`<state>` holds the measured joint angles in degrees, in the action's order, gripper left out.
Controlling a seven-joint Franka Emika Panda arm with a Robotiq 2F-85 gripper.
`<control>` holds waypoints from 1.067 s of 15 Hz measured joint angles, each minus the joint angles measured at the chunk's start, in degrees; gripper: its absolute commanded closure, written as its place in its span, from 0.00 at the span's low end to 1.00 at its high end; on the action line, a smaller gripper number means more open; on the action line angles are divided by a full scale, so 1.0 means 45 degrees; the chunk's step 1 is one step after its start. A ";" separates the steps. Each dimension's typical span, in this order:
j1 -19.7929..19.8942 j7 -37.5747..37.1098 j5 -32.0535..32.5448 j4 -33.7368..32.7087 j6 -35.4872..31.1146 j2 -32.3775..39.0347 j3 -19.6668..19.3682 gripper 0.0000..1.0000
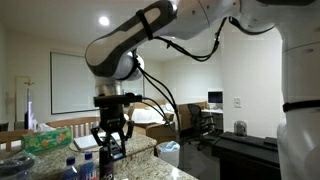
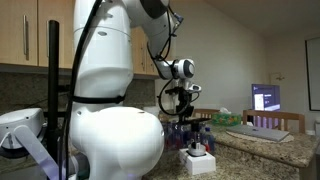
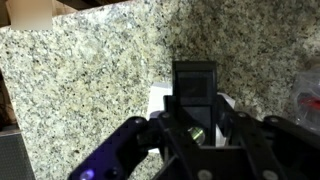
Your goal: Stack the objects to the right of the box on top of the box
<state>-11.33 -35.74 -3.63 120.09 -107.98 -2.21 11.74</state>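
Observation:
My gripper is shut on a slim flat black remote-like bar, which stands up between the fingers. Right under it lies the white box on the speckled granite counter. In both exterior views the gripper hangs low over the counter with the dark bar in it. The white box also shows in an exterior view, near the counter's front. I can make out the dark upright cylinder in an exterior view.
Clear water bottles with blue caps stand in front of the gripper, and they also show in an exterior view. A green tissue box sits on the granite counter. The robot's white base fills the foreground.

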 measured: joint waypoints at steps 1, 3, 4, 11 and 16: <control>0.0000 0.0064 -0.0037 -0.0121 0.0000 0.0115 -0.0014 0.82; -0.0005 0.0176 -0.0089 -0.0381 0.0000 0.0359 -0.0015 0.82; -0.0008 0.0246 -0.0103 -0.0521 0.0000 0.0475 -0.0015 0.82; -0.0010 0.0374 -0.0123 -0.0990 0.0046 0.0900 -0.0032 0.82; -0.0010 0.0374 -0.0149 -0.0991 0.0086 0.0900 -0.0093 0.82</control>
<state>-11.37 -34.05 -4.31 115.63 -107.59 1.84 11.32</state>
